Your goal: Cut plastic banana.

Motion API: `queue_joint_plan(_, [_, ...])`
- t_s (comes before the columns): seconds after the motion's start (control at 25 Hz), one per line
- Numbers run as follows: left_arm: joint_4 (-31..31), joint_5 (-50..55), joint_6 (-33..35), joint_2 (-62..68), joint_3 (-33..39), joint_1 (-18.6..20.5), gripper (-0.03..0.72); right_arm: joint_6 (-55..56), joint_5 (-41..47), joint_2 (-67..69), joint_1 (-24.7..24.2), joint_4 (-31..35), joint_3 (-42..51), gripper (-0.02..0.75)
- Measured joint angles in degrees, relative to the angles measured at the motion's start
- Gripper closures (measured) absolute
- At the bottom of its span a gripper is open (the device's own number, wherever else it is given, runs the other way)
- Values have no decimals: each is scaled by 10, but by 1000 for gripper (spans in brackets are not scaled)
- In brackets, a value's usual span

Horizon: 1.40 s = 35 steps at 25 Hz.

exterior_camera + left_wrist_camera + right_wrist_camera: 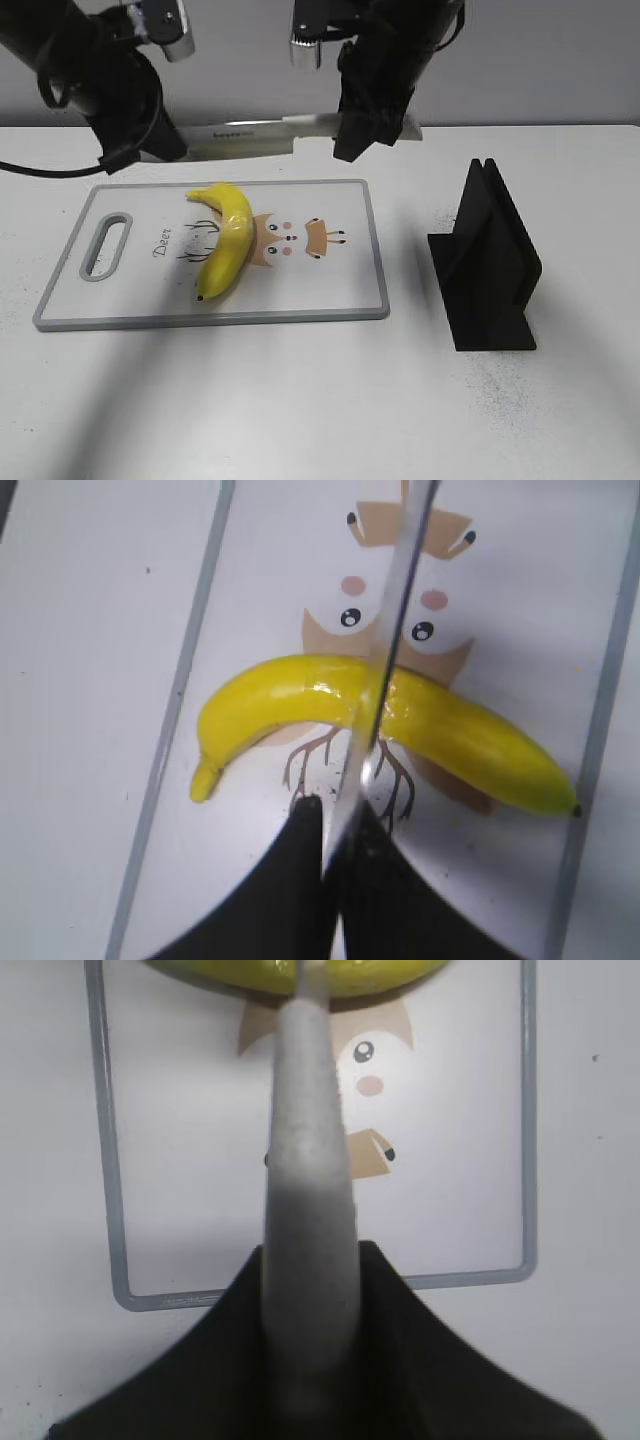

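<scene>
The plastic banana lies whole on a white cutting board with a deer drawing, its dark tip toward the front. A knife hangs level above the board's far edge. My right gripper is shut on its grey handle. My left gripper is shut on the blade's far end. In the left wrist view the blade runs out from between the fingers and crosses over the middle of the banana. The right wrist view shows the gripper and the banana at the top edge.
A black slotted knife stand stands on the white table to the right of the board. The board has a grey rim and a handle slot at its left end. The board also shows in both wrist views.
</scene>
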Motion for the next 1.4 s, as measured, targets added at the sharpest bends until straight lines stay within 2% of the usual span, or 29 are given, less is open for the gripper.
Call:
queue_joint_plan(0.36, [7,10,-1,-31,0,0,679,0,1,-18,1,8,0,573])
queue_joint_plan(0.48, [7,6,-3,-31,0,0,644,0,2,-18,1,8,0,573])
queue_joint_plan(0.56, [7,-3,-9,-31,0,1,574,4,4,-18,1,9,0,576])
queue_joint_plan(0.84, [-1,-26,-17,-36,0,4,170,16,7,-18,0,2,0,579])
queue_joint_plan(1.0, [-6,-30,-30,-45,0,4,109,24,8,-18,0,1,0,579])
queue_joint_plan(1.12, [-1,-42,-87,-60,0,5,101,81,9,-24,0,0,0,579])
queue_joint_plan(1.28, [54,-59,-269,-91,-2,16,100,204,9,-46,0,0,0,579])
queue_joint_plan(1.4, [112,-30,-395,-112,-10,28,100,279,11,-62,-1,0,0,579])
